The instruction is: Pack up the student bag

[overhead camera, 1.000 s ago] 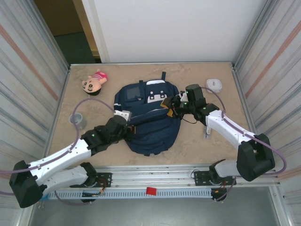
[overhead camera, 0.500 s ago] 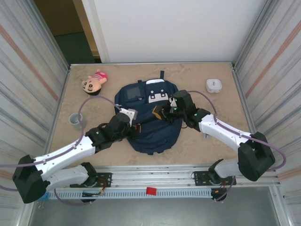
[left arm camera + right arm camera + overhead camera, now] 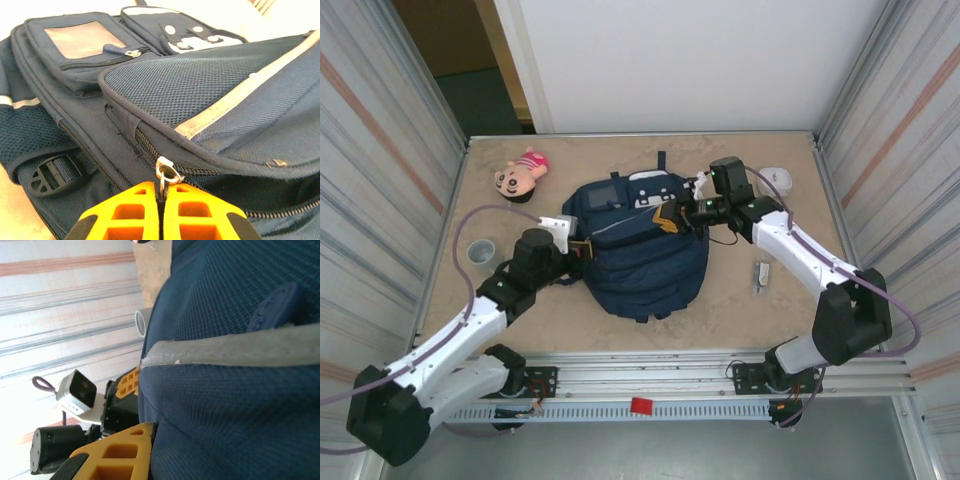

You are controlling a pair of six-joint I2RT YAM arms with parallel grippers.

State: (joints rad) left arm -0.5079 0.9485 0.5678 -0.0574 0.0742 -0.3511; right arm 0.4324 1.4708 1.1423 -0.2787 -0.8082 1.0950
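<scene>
Across the middle of the top view, the student bag (image 3: 645,265) is lying on the worktop (image 3: 720,320), soft and floppy. Its cloth is likely sagging wherever lifted, so seams and zip tabs are offering the better hold. My left jaws are pressing together on the zipper pull (image 3: 166,172). Navy fabric is hiding half my right jaws, but they are nearly closed, gripping the cloth.

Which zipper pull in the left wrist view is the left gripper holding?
The metal pull on the bag's nearer zipper, pinched in the left gripper; the blue pull lies untouched on the windowed pocket.
</scene>
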